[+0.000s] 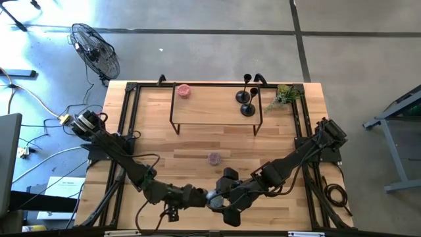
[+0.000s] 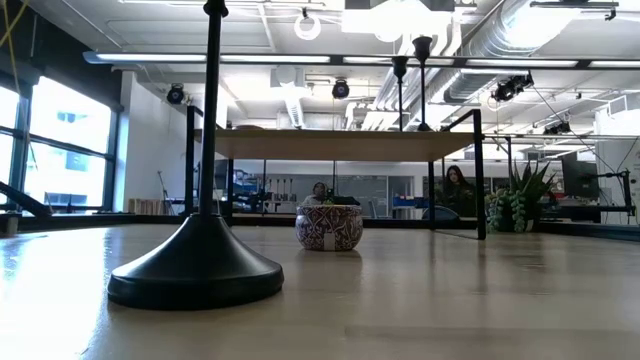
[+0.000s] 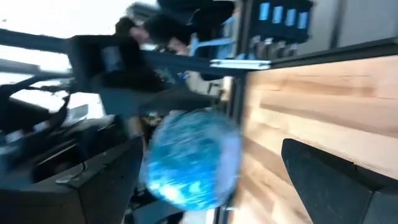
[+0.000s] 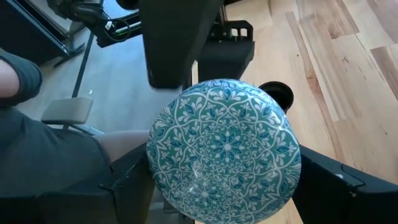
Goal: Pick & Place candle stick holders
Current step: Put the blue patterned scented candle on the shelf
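Right tool [image 4: 227, 205] around round patterned tin [image 4: 225, 150]

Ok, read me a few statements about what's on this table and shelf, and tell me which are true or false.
1. Two candle stick holders stand on the raised shelf. True.
2. The plant sits on top of the shelf. False: it stands on the table, beside the shelf's right end.
3. A small patterned tin sits on the table in front of the shelf. True.
4. The pink round item lies at the table's front edge. False: it is on the shelf's left end.
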`<action>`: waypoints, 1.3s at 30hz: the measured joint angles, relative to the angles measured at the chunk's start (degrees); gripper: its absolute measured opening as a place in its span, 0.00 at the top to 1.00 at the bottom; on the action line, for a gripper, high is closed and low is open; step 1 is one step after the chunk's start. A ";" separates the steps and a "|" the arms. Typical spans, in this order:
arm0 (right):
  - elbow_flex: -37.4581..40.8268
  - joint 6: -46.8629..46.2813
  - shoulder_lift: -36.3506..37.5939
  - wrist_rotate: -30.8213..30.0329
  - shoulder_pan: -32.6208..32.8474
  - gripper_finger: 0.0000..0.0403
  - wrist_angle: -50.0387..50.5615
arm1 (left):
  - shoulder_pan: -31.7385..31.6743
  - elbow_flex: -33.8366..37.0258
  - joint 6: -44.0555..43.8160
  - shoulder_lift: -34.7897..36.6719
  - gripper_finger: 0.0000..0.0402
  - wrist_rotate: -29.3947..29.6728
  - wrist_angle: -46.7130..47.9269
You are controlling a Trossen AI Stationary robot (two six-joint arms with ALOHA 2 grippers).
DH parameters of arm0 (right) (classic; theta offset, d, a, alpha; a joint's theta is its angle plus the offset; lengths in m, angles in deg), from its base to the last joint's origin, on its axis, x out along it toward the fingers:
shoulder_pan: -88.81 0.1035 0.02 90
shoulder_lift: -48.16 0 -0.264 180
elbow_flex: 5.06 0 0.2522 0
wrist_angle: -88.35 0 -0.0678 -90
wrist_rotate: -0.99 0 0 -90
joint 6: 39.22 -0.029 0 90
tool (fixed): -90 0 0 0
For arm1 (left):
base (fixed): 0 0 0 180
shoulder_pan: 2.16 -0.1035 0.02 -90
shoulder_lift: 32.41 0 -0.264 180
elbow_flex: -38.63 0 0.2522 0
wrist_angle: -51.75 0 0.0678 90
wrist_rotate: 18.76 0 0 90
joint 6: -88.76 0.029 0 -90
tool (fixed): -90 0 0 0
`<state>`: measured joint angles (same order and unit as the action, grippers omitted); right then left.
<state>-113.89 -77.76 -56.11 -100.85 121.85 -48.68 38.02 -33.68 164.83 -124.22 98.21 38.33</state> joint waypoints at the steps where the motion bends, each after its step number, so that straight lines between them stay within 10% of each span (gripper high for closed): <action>1: 0.00 0.00 0.00 -0.02 0.00 0.27 0.04 | -0.02 0.00 0.03 0.04 0.06 0.40 -0.63; 25: 0.00 -0.20 0.00 0.24 0.02 0.27 0.07 | -0.07 -2.73 1.69 0.02 0.07 1.02 0.33; 39: -0.02 -0.20 0.01 0.31 0.04 0.27 -0.15 | -0.09 -2.71 -0.19 -0.02 0.46 0.37 0.66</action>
<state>-113.91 -77.96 -56.10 -100.53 121.89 -48.83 37.94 -36.39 164.64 -124.25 98.58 38.99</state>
